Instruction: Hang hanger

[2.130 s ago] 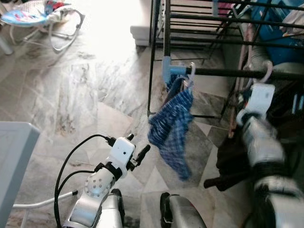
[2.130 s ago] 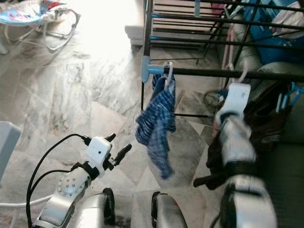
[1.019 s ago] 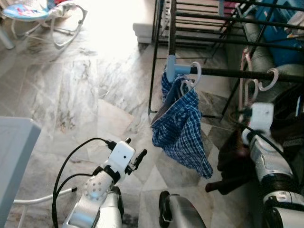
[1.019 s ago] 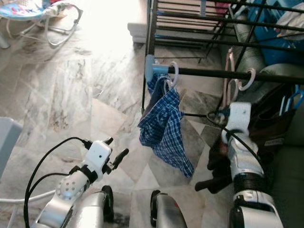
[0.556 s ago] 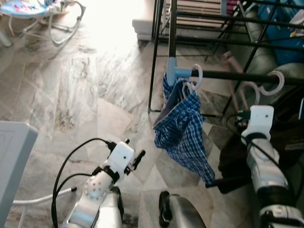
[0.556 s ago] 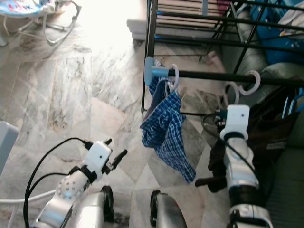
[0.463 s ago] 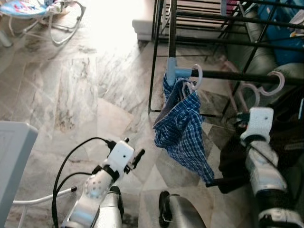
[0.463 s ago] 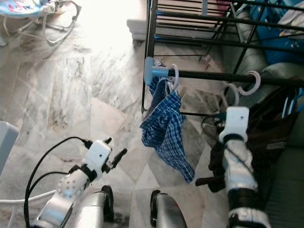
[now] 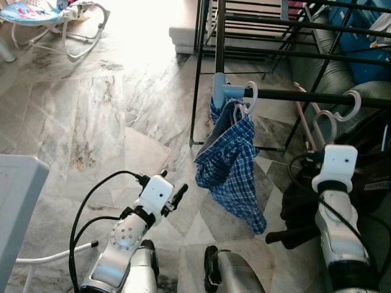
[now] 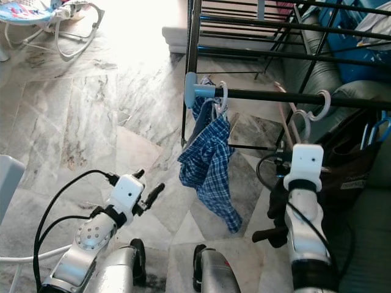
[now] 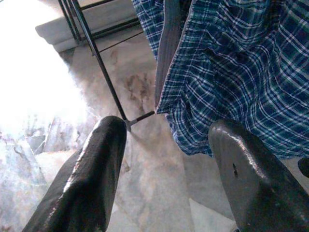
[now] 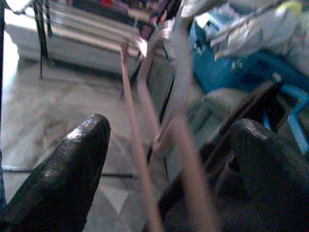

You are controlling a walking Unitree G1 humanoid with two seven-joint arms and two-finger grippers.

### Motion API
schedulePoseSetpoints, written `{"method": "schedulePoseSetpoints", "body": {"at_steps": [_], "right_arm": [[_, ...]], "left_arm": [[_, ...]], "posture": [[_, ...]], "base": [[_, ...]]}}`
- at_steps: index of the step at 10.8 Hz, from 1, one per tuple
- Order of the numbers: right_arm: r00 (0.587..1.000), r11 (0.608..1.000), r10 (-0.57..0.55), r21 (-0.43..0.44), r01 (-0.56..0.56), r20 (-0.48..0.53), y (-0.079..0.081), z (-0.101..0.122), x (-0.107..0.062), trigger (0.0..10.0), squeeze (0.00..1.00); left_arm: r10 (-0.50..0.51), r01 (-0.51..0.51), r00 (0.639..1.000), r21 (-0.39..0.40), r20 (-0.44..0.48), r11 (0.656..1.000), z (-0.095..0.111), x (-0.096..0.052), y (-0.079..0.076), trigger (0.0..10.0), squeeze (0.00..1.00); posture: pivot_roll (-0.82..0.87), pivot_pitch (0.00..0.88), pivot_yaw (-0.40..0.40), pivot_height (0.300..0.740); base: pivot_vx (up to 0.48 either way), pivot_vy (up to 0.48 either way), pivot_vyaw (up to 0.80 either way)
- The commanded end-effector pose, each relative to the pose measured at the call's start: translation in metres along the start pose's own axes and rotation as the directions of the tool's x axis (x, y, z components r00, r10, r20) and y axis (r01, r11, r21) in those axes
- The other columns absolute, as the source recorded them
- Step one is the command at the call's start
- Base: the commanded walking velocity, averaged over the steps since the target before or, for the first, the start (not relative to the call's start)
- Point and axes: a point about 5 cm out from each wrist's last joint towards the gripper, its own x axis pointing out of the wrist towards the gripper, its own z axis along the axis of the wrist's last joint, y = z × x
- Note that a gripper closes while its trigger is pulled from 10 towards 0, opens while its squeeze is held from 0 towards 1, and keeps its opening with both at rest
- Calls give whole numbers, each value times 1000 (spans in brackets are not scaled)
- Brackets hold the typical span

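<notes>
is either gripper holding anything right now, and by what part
Nothing is held. The right gripper has its jaws open around the pink hanger, already hooked on the rail. The left gripper is open too.

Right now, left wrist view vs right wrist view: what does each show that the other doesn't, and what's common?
Left wrist view alone: the blue plaid garment hanging close ahead of the open left pincer, with a black rack leg and a bright patch of marble floor.

Right wrist view alone: the pink hanger, blurred, between the spread fingers of the right pincer; behind it blue items and a pale ledge.

Both: two black fingers apart, gripping nothing, over marble floor.
</notes>
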Motion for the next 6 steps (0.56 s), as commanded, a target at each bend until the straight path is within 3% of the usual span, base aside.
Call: {"method": "schedulePoseSetpoints", "body": {"at_steps": [1, 3, 6], "right_arm": [[999, 1000, 4, -4, -4, 32, -2, 5, -2, 10000, 1000], [998, 999, 42, -10, -41, 56, 2, 11, -2, 10000, 1000], [997, 997, 73, -20, -72, 37, 12, 7, -5, 10000, 1000]], "left_arm": [[2, -2, 1000, -6, -18, 1000, -6, -3, -3, 10000, 0], [-2, 1, 1000, -3, -18, 1000, -7, -5, -4, 10000, 0], [3, -3, 1000, 4, -27, 1000, -9, -6, -1, 10000, 0]], "posture": [[-1, 207, -51, 740], [-2, 210, -49, 740], [3, 215, -46, 740]], "base": [[0, 0, 0], [0, 0, 0], [-275, 0, 0]]}}
